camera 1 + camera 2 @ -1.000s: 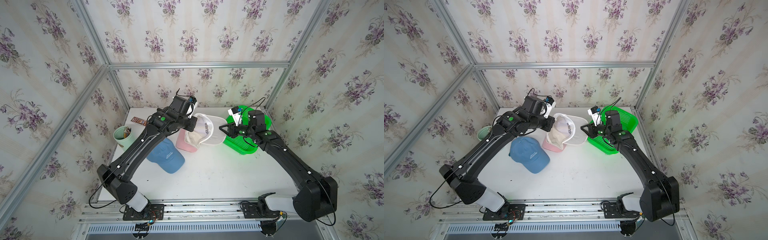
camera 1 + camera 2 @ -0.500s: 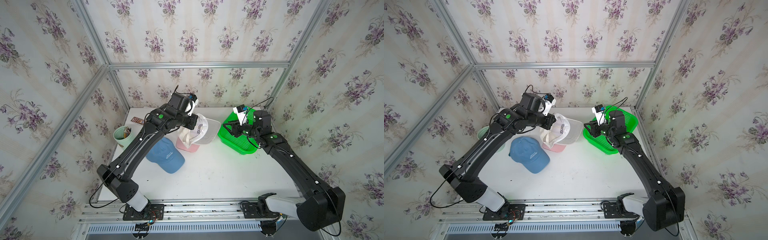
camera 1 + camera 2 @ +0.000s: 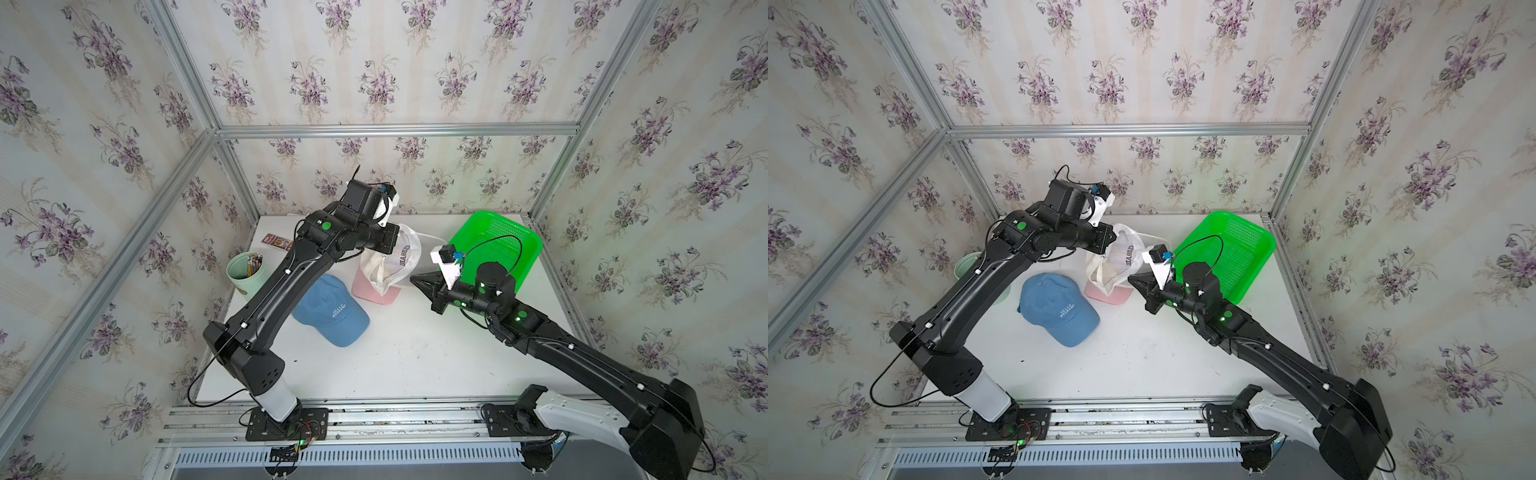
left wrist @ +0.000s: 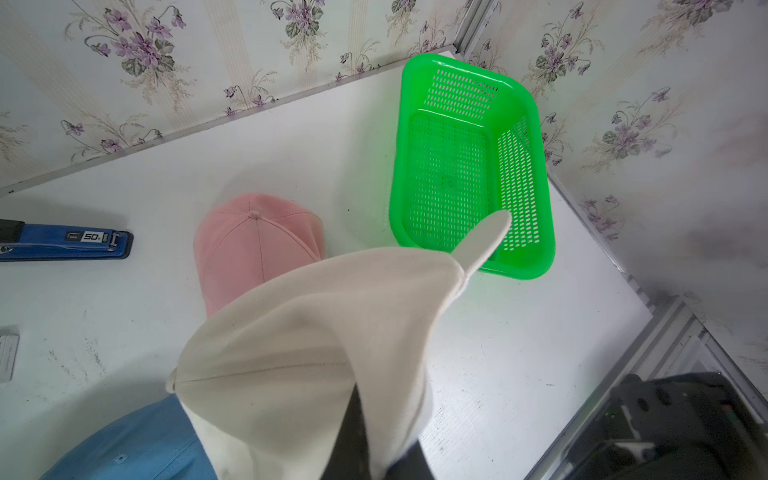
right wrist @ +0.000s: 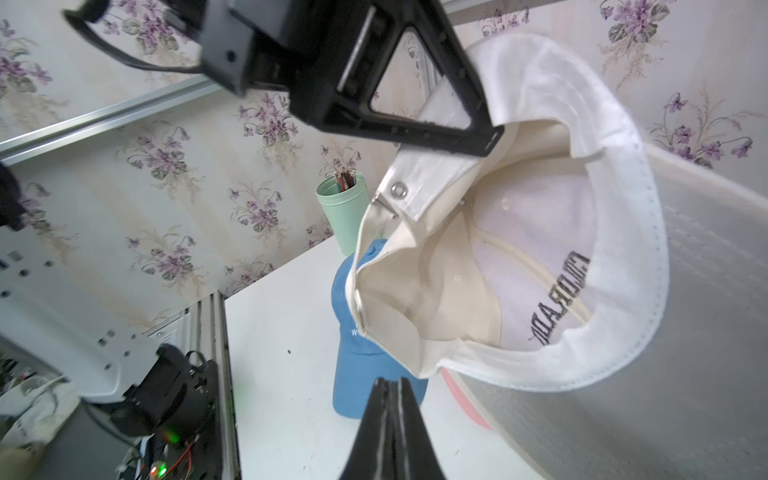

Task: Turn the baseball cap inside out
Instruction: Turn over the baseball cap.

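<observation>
The white baseball cap (image 3: 392, 259) (image 3: 1121, 257) hangs in the air above the table with its hollow inside facing my right wrist camera (image 5: 519, 249). My left gripper (image 3: 390, 245) (image 5: 492, 139) is shut on the cap's back edge by the strap, and cap cloth covers its fingers in the left wrist view (image 4: 316, 332). My right gripper (image 3: 413, 279) (image 3: 1130, 277) (image 5: 392, 380) is shut with nothing between its fingers. It points at the cap's lower rim, close to it but apart.
A pink cap (image 3: 372, 291) (image 4: 253, 245) lies under the hanging cap, and a blue cap (image 3: 332, 311) (image 5: 361, 357) lies in front of it. The green basket (image 3: 534, 245) (image 4: 544, 208) stands at the back right. At the left are a mint pencil cup (image 3: 243, 272) and a blue stapler (image 4: 66, 243).
My right gripper has shut its jaws and swung from the basket down and left to the cap's lower rim. The left gripper has kept hold of the cap, shifting it slightly.
</observation>
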